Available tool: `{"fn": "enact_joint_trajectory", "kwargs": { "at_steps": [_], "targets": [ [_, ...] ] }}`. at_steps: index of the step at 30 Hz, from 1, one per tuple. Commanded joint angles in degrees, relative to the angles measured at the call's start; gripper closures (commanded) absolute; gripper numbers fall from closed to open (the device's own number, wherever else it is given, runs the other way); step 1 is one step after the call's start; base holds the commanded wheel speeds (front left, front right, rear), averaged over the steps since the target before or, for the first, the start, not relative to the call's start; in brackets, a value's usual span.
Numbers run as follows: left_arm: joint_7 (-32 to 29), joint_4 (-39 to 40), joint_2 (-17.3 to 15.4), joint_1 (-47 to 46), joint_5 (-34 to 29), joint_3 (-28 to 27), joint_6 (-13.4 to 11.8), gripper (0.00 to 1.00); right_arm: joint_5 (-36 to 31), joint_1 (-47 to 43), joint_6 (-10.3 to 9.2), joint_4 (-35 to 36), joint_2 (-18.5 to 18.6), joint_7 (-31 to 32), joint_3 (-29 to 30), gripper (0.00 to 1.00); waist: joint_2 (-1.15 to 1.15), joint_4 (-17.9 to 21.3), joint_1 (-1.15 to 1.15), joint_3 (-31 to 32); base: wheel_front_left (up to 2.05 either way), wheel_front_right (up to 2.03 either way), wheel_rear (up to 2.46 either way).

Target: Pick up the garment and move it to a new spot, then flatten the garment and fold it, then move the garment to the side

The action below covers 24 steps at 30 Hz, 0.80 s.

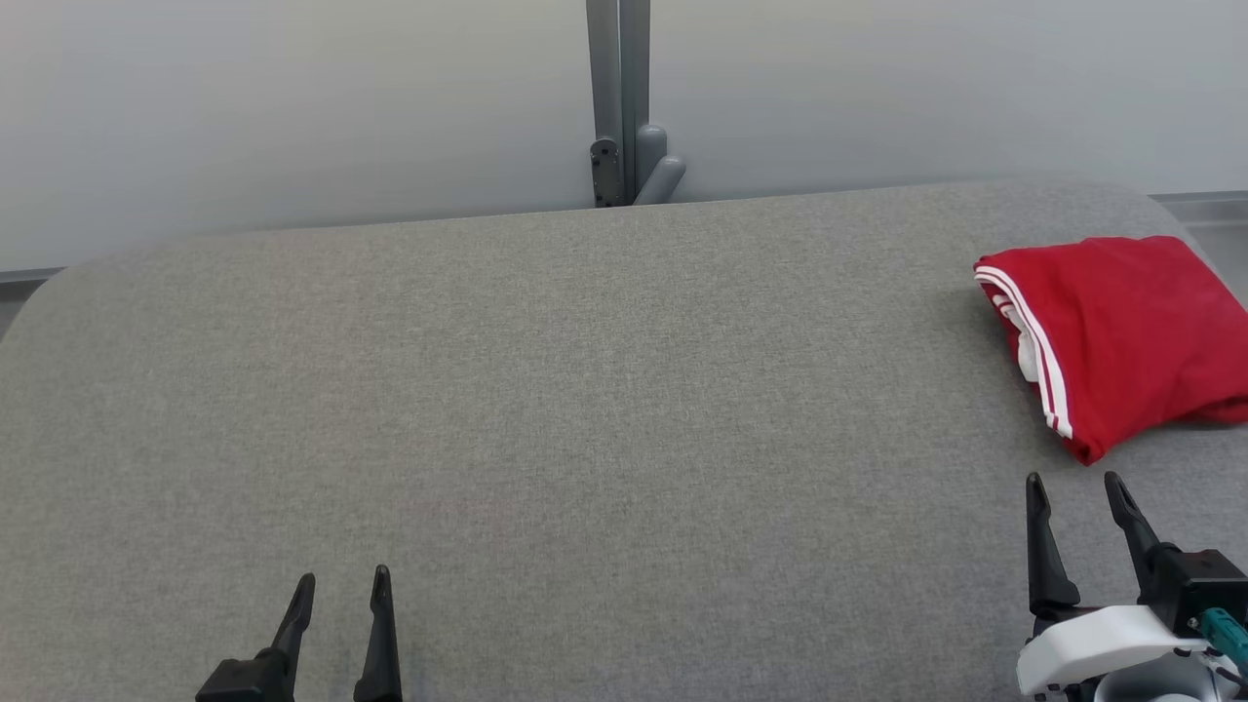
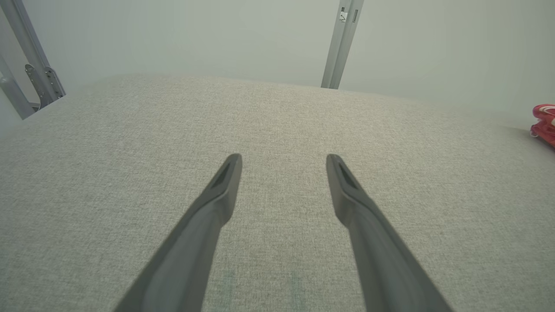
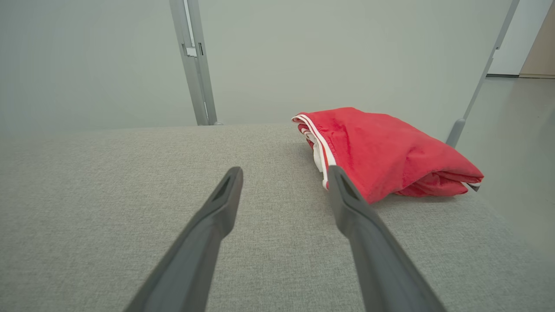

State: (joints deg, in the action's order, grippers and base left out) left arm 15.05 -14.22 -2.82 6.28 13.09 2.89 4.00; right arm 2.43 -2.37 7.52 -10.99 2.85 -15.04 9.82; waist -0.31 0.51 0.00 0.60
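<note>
A red garment [image 1: 1121,331] with white stripes along one edge lies folded in a compact bundle at the far right of the grey fabric table [image 1: 585,390]. In the right wrist view the garment [image 3: 381,151] sits just beyond and right of my right gripper [image 3: 284,171]. That right gripper [image 1: 1072,483] hovers open just short of the bundle, holding nothing. My left gripper [image 1: 341,580] stands open at the lower left, far from the cloth. The left wrist view has that left gripper [image 2: 284,158] over bare fabric, with a sliver of the garment [image 2: 544,121] at its right edge.
A grey metal post [image 1: 619,97] with a bracket rises behind the table's far edge against a pale wall. The table's rounded right corner [image 1: 1170,210] lies just past the garment, and floor [image 3: 511,143] shows beyond it.
</note>
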Motion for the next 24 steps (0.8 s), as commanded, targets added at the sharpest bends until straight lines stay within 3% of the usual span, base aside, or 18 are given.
{"fn": "enact_joint_trajectory", "kwargs": {
  "at_steps": [1, 6, 7, 17, 18, 24],
  "targets": [
    [0.1, 0.0, -0.2, -0.5, 0.1, 0.0, -0.4, 0.0, 0.1, -0.7, -0.07, -0.1, 0.1, -0.2, -0.1, 0.0, 0.31, -0.1, 0.0, 0.0, 0.0, 0.0, 0.0],
    [0.1, -0.1, -0.2, -0.4, 0.2, 0.0, -0.6, 0.0, 0.2, -0.8, -0.07, -0.4, 0.1, -0.2, -0.4, 0.0, 0.31, -0.2, 0.0, 0.1, 0.0, 0.0, 0.0],
    [0.0, -0.1, 0.0, 0.0, 0.1, 0.1, -0.3, 0.0, 0.0, 0.0, 0.0, -0.3, 0.0, 0.0, -0.3, 0.0, 0.0, -0.2, 0.0, 0.1, 0.0, 0.0, 0.0],
    [0.0, 0.0, 0.0, -0.2, 0.1, 0.1, -0.4, 0.0, 0.0, 0.2, -0.01, -0.2, 0.0, 0.0, -0.4, 0.0, 0.02, -0.3, 0.0, 0.0, 0.0, 0.0, 0.0],
    [-0.1, -0.9, 0.1, 0.5, 0.2, 0.2, -0.3, 1.0, 0.0, -0.4, 0.01, -1.1, -0.4, 0.1, -0.5, 1.0, 0.0, -0.3, 0.0, 0.0, 0.0, 0.0, 0.0],
    [-0.7, -3.2, 0.2, 0.7, 1.5, 0.5, -0.2, 1.0, 1.1, -0.7, 0.01, -3.9, -0.8, 0.8, -0.3, 1.0, 0.0, -0.3, 0.0, 0.0, 0.0, 0.0, 0.0]
  ]
}}
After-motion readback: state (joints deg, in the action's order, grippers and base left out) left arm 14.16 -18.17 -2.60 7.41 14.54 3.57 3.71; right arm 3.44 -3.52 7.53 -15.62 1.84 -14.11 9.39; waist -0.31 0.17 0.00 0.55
